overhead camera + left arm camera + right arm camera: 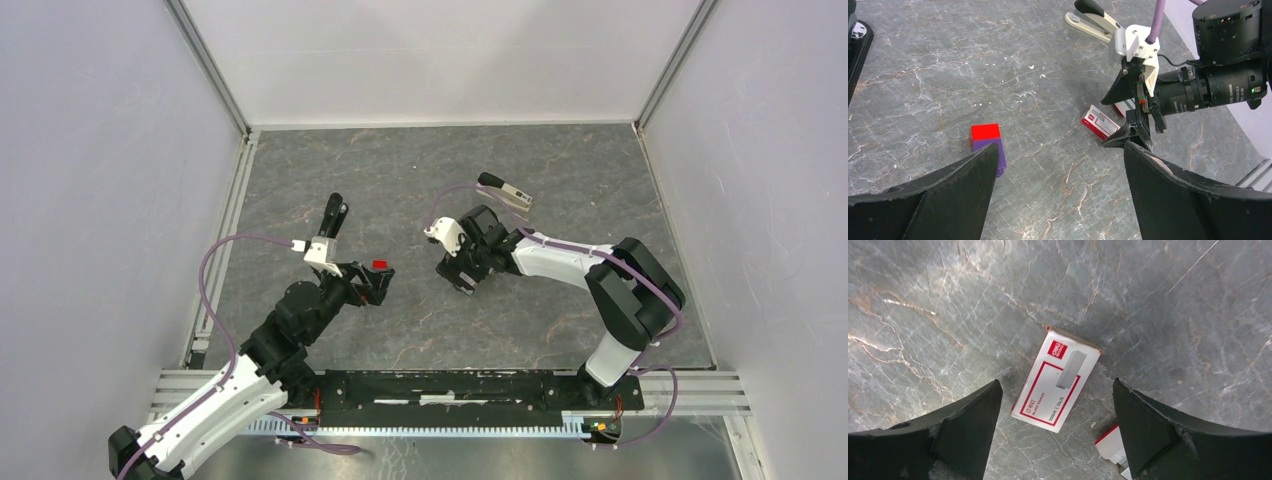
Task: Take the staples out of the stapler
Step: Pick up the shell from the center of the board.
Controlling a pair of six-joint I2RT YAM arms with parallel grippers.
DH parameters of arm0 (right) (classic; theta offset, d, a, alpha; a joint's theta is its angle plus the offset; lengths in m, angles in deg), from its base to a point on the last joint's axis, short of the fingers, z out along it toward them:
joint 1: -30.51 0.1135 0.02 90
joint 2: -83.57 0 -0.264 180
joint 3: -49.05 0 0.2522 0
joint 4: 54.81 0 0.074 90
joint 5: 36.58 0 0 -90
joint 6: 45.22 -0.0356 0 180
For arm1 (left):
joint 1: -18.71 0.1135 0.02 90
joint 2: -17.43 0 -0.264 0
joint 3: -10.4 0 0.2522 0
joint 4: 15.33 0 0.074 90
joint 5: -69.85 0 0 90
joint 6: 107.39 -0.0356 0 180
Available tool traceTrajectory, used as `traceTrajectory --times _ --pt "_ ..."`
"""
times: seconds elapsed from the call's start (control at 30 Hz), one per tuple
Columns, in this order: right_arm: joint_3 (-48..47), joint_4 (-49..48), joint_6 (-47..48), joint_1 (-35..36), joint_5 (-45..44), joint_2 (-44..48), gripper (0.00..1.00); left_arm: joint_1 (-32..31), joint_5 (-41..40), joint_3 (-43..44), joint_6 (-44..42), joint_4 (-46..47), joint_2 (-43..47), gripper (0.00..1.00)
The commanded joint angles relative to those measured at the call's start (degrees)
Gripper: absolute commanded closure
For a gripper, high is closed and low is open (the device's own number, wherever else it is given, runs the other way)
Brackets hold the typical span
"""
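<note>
The stapler point(505, 190), beige with a black top arm, lies at the back right of the table and also shows in the left wrist view point(1093, 21). The staples box shows. My right gripper point(462, 278) hangs open over this red-and-white little box point(1055, 385), its fingers either side of the box and apart from it. My left gripper point(375, 283) is open over bare table point(1060, 145), nothing between its fingers.
A red-and-purple block point(987, 140) sits by the left finger of my left gripper. A second red-edged white box piece point(1110, 445) lies beside my right gripper's right finger. A black bar-shaped object point(333, 215) stands behind my left wrist. Walls enclose the table.
</note>
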Motion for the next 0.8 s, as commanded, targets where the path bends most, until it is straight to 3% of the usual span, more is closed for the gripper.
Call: traceTrajectory --times 0.0,0.27,0.57,0.77 --pt "2.16 -0.84 -0.98 0.38 -0.01 1.63 0.14 0.16 -1.60 -0.43 2.44 1.11 0.53 0.00" --pt "2.96 -1.21 -1.16 0.44 -0.11 1.55 0.20 0.14 -1.18 -0.51 3.06 1.39 0.89 0.00" --pt "3.36 -1.21 -0.94 0.40 0.67 2.13 0.37 0.14 -0.55 -0.44 3.44 1.38 1.41 0.00" --pt "4.02 -1.73 0.72 0.43 0.21 3.23 0.58 0.17 -0.16 -0.26 3.54 1.45 1.35 0.00"
